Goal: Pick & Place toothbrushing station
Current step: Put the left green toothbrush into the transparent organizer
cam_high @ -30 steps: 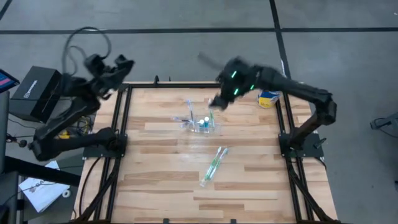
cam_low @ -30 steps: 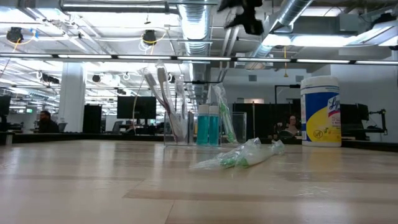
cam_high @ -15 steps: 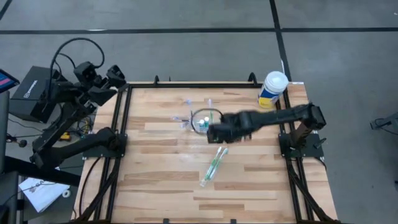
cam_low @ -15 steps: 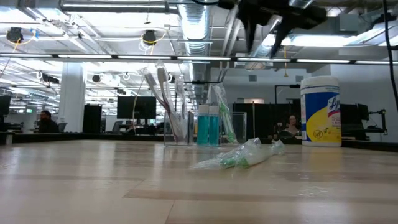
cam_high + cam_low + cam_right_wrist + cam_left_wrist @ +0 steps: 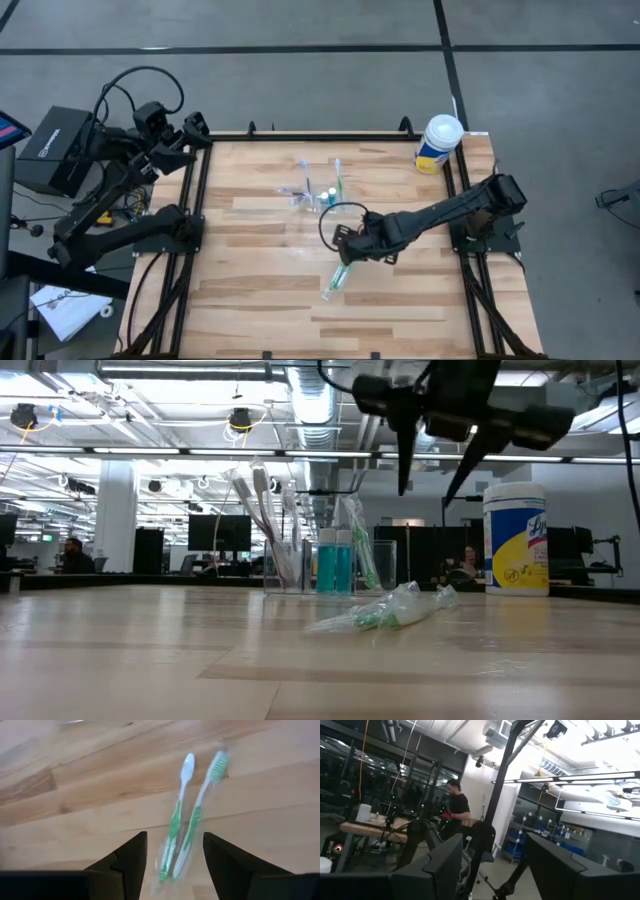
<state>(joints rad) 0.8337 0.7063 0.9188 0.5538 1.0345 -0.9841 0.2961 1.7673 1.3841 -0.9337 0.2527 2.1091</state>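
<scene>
Above the green toothbrushes point(image 5: 182, 827), right gripper point(image 5: 172, 852) hovers, fingers point(image 5: 125, 862) seemingly spread.

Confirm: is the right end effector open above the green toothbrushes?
Open. The right end effector shows two spread fingers, empty between, above the green toothbrushes lying flat.

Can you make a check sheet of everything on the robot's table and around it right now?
Surface: wooden table, pale planks, black frame.
Job's things: clear cup upright, holding toothbrushes and two blue tubes; two green toothbrushes lying side by side on the wood, apart from the cup.
Clutter: yellow-and-blue canister with white lid, at a far corner.
Grippers: right gripper open, hovering above the green toothbrushes, not touching. Left gripper open, raised off the table's left edge, facing the room.
Cables: black loops at the left arm and at the right arm.
Surroundings: grey floor, black box, office room, a person far off.
</scene>
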